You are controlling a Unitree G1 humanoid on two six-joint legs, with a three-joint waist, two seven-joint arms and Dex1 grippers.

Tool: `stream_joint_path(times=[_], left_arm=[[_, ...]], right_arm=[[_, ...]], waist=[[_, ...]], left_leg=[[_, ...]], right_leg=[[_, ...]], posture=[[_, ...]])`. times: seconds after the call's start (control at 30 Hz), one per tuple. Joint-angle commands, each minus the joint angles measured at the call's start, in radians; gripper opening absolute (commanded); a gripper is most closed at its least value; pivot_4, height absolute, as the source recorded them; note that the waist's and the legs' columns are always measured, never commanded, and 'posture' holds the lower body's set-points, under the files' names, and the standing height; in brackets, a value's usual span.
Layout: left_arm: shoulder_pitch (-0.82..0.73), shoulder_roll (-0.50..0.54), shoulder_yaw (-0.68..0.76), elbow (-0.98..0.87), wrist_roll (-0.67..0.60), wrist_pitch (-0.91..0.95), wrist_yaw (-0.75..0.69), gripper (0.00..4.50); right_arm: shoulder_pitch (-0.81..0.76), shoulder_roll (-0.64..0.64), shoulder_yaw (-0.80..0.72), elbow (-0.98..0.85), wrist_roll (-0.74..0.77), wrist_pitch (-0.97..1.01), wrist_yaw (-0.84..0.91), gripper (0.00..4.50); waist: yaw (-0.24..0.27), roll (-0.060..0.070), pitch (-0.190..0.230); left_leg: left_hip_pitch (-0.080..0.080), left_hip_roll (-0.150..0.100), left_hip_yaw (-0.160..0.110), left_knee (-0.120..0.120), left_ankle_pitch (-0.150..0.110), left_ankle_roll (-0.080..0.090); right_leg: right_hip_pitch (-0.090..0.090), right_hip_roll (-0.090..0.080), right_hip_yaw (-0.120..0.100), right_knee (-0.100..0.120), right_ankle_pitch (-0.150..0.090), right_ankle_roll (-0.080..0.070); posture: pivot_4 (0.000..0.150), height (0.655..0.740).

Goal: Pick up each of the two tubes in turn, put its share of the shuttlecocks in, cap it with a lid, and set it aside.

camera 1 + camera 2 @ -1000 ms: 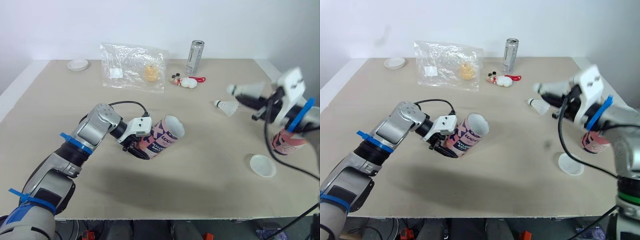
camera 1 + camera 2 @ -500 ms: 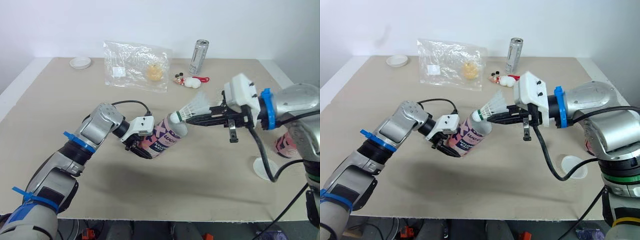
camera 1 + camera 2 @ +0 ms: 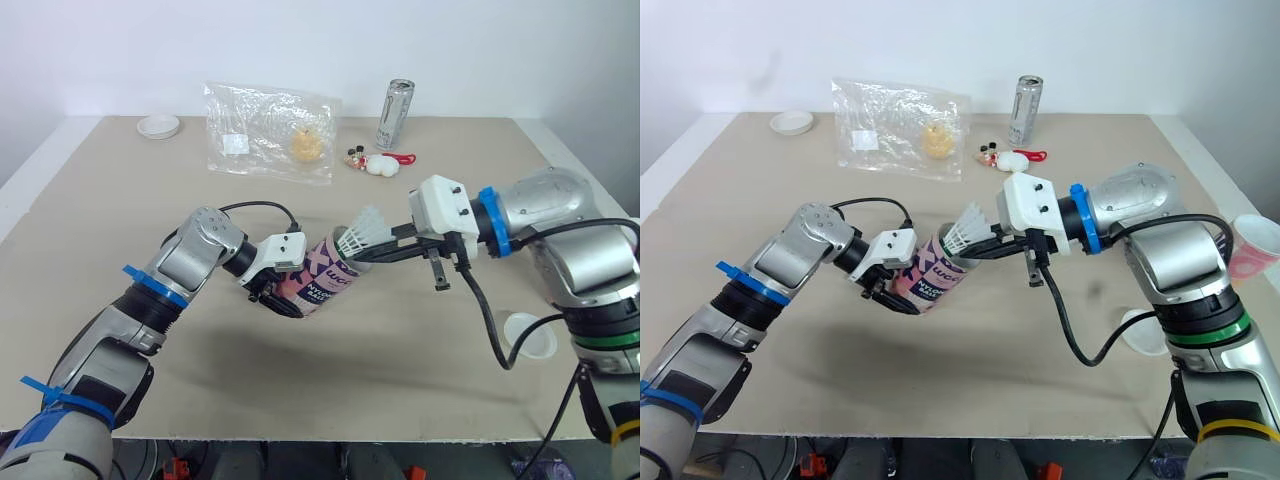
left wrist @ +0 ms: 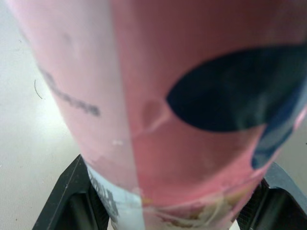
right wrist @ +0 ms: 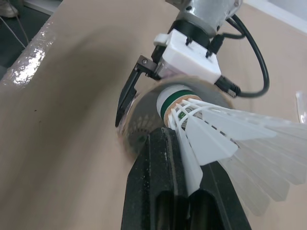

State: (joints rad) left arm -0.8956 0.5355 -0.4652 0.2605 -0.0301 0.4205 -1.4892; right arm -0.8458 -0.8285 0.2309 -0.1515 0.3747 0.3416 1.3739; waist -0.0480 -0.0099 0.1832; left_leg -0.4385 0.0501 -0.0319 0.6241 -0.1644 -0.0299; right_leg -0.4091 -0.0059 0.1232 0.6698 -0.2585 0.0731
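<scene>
The pink tube [image 3: 322, 282] is held above the table [image 3: 120, 220], a little left of the middle. It is tilted, with its open mouth pointing up and to the right. The left gripper [image 3: 283, 300] clamps its lower end, with one black finger on each side. The right gripper [image 3: 368, 256] pinches a white shuttlecock [image 3: 362, 232] by the feathers. The cork end is at the tube's mouth, and the feathers stand outside. The second tube [image 3: 1252, 246] is at the right edge of the scene. One white lid [image 3: 528, 334] lies near, on the right. Another lid [image 3: 158, 125] lies at the far left corner.
</scene>
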Motion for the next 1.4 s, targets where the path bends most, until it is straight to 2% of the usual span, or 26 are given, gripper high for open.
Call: stream_joint_path(times=[0.03,0.1,0.3,0.47,0.63,0.83,0.97,1.17,1.4], left_arm=[[-0.001,0.008,0.011,-0.014,0.001,0.008,0.011,2.75],[0.001,0.009,0.012,-0.016,0.001,0.009,0.011,2.75],[-0.001,0.012,0.012,-0.010,0.004,0.005,0.010,2.75],[-0.005,0.012,0.011,-0.003,0.005,0.002,0.007,2.75],[-0.006,0.012,0.008,0.001,0.005,-0.001,0.003,2.75],[-0.009,0.005,0.007,0.009,0.006,-0.007,0.004,2.75],[-0.010,0.001,0.007,0.008,0.006,-0.008,0.005,2.75],[-0.010,-0.003,0.006,0.007,0.006,-0.010,0.007,2.75],[0.003,-0.006,0.004,-0.014,0.003,0.003,0.013,2.75]], right_arm=[[-0.045,0.016,-0.015,-0.004,0.006,0.012,0.017,0.75],[-0.049,0.018,-0.021,-0.003,0.007,0.020,0.020,1.37],[-0.040,-0.003,-0.069,-0.023,0.059,0.102,0.027,4.40],[-0.054,0.013,-0.206,0.005,0.164,0.275,-0.098,4.47],[0.023,0.050,-0.389,0.017,0.244,0.414,-0.314,4.47],[0.172,0.079,-0.492,0.071,0.131,0.407,-0.594,4.47],[0.273,0.138,-0.570,0.069,0.067,0.478,-0.844,4.47],[0.334,0.173,-0.558,0.094,0.012,0.431,-0.931,4.47],[0.308,0.216,-0.509,0.277,-0.035,0.313,-0.917,4.47]], waist=[[0.000,0.000,0.000],[0.000,0.000,0.000],[0.000,0.000,0.000],[0.000,0.000,0.000],[0.000,0.000,0.000],[0.000,0.000,0.000],[0.000,0.000,0.000],[0.000,0.000,0.000],[-0.002,0.000,0.000]], left_leg=[[0.000,0.000,0.000,0.000,0.000,0.000],[0.000,0.000,0.000,0.000,0.000,0.000],[0.000,0.000,0.000,0.000,0.000,0.000],[0.000,0.000,0.000,0.000,0.000,0.000],[0.000,0.000,-0.001,0.001,0.000,0.000],[0.000,0.000,-0.001,0.000,0.000,0.000],[0.000,0.000,0.000,0.001,0.000,0.000],[0.001,-0.001,0.000,0.001,0.000,0.000],[0.001,-0.001,0.000,0.001,0.000,0.000]], right_leg=[[0.000,0.000,0.000,0.000,0.000,0.000],[0.000,0.000,0.000,0.000,0.000,0.000],[0.000,0.000,0.000,0.000,0.000,0.000],[0.000,0.000,0.000,0.001,0.000,-0.001],[0.000,0.000,0.000,0.001,0.000,-0.001],[0.000,0.000,0.000,0.002,0.000,-0.001],[0.000,0.000,0.000,0.003,0.000,0.000],[0.000,0.000,0.001,0.003,0.000,0.000],[0.001,0.000,0.001,0.003,0.000,0.000]], posture=[[0.150,0.7400],[0.150,0.7400],[0.150,0.7400],[0.150,0.7400],[0.150,0.7400],[0.150,0.7400],[0.150,0.7400],[0.150,0.7400],[0.150,0.7400]])
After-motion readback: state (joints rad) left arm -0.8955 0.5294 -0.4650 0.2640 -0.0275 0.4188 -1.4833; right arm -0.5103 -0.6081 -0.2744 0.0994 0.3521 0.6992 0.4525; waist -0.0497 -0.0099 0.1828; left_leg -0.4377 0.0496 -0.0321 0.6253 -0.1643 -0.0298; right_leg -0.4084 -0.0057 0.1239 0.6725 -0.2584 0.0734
